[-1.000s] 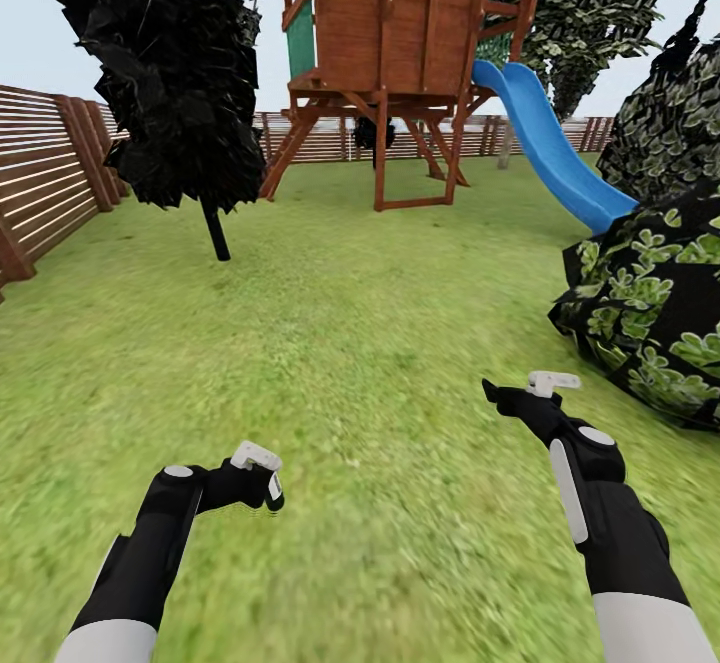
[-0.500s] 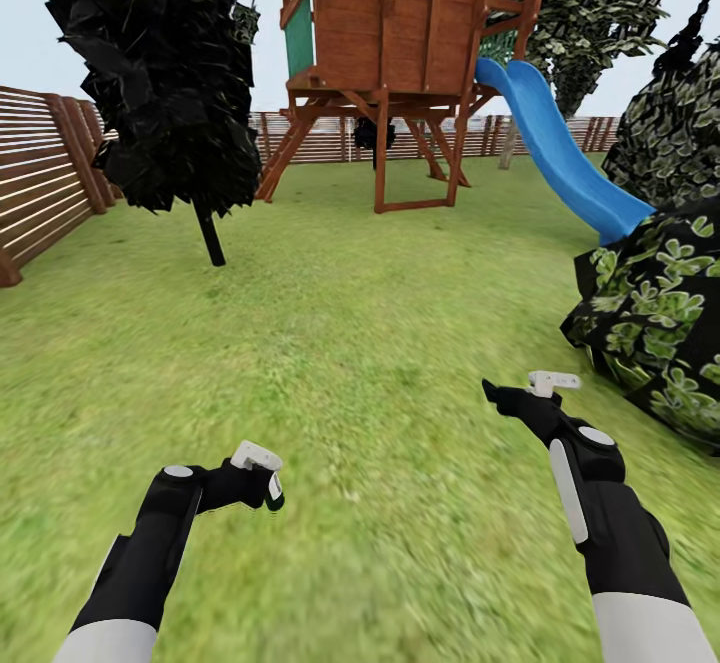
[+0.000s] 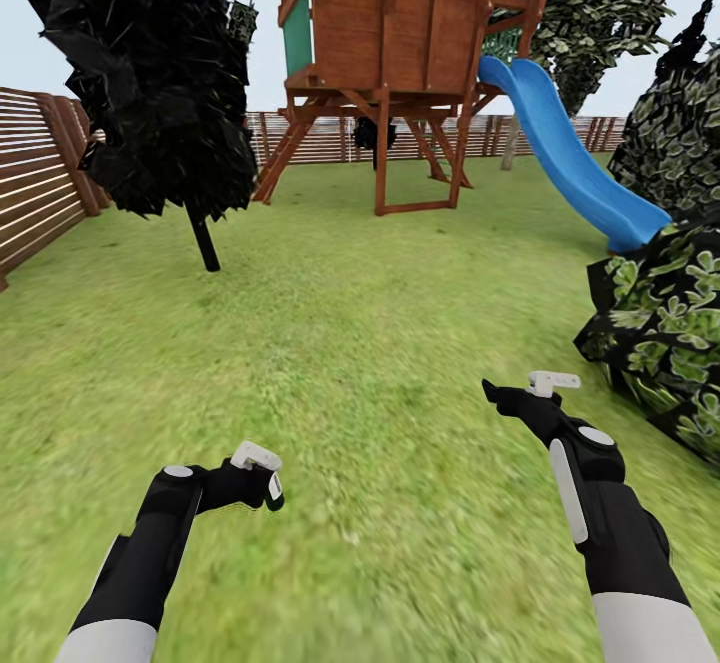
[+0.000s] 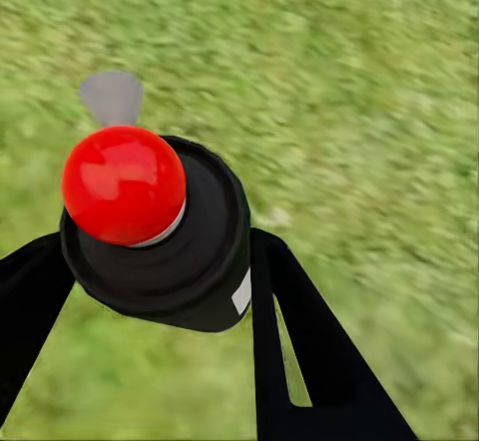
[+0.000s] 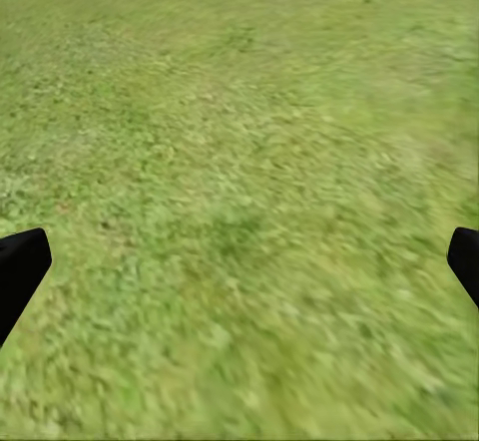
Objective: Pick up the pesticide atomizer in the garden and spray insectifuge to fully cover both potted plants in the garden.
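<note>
Grass is stretching ahead of the robot in the head view, with a wooden play tower (image 3: 385,63) and its blue slide (image 3: 570,158) standing at the far end of the lawn (image 3: 360,343), a slatted fence (image 3: 40,178) running along the left, a dark tree (image 3: 150,83) near it and a leafy bush (image 3: 665,343) at the right edge.

In the left wrist view, the left gripper (image 4: 150,291) is pinching the atomizer (image 4: 165,231) between its two black fingers (image 4: 299,351), one on each side of the dark body. The bottle is pointing away along the fingers, its round red cap (image 4: 122,184) facing the camera and a pale nozzle tip (image 4: 112,97) showing beyond it. In the head view the left gripper (image 3: 262,491) is hanging low over the grass.

The right gripper (image 5: 239,261) is spread wide, its fingertips sitting at opposite edges of the right wrist view with bare grass between them.

Judging by its look, the bottle is a light, stiff plastic thing with smooth sides that could slip or twist, so a grip around the middle of the body, clear of cap and nozzle, seems the sound one.

A small white patch (image 4: 241,291) on the bottle's side may be a label; no writing is readable on it.
</note>
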